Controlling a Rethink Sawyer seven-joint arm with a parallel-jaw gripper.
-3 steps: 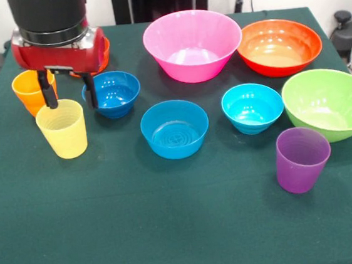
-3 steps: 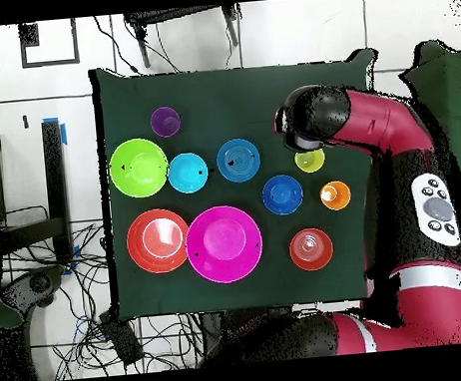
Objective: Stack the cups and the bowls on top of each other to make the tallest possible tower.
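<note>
Nothing is stacked yet: every cup and bowl stands alone on the green table (image 1: 174, 233), so the whole tower is still to be built.

The gripper (image 1: 69, 96) hangs over the yellow cup (image 1: 63, 128) at the table's 9 o'clock side in the front view. Its two black fingers (image 1: 47, 90) are spread wide, one just above the cup's far rim and the other at the dark blue bowl's (image 1: 114, 92) edge; they hold nothing. My guess is that it is lining up to take the yellow cup.

From the yellow cup, the orange cup (image 1: 28, 89) sits close at 11 o'clock and the dark blue bowl at 2 o'clock. A small orange-red bowl (image 2: 311, 249) is mostly hidden behind the arm in the front view but clear from overhead.

The mid-blue bowl (image 1: 174, 128) sits near the table's middle, with the cyan bowl (image 1: 252, 107) at its 3 o'clock. The pink bowl (image 1: 192, 45) and large orange-red bowl (image 1: 279, 46) are toward 12 and 1 o'clock, the green bowl (image 1: 328, 102) at 3 o'clock, and the purple cup (image 1: 301, 158) just at the green bowl's 7 o'clock.
</note>
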